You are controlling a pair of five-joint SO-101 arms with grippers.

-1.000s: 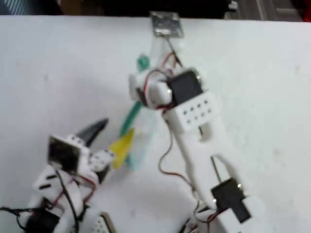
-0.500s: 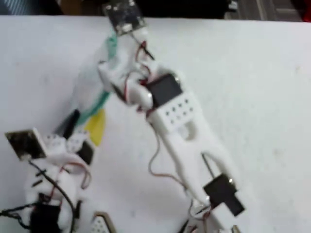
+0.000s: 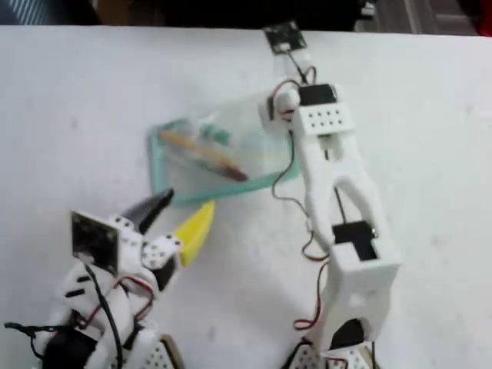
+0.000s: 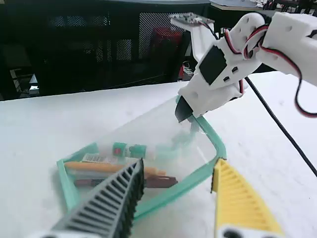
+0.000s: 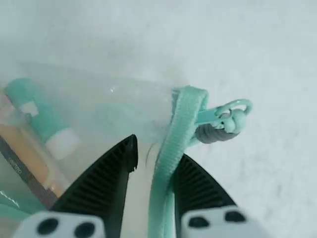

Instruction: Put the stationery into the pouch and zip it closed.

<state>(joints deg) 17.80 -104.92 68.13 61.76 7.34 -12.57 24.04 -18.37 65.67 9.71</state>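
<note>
- Pouch (image 3: 231,190), clear with teal edging, lies flat on the white table (image 3: 423,115), about centre.
- Right gripper (image 5: 158,151) at the pouch's 2 o'clock corner, jaws apart around the teal edge.
- Left gripper (image 3: 188,201) at the pouch's 6 o'clock, just beside the edge, jaws apart.
- Stationery (image 3: 206,150) inside the pouch, toward its 10 o'clock end.
- Zipper pull (image 5: 230,116) just beside the right gripper.

White arms (image 3: 338,192), black-yellow left hand (image 3: 187,202)
</note>
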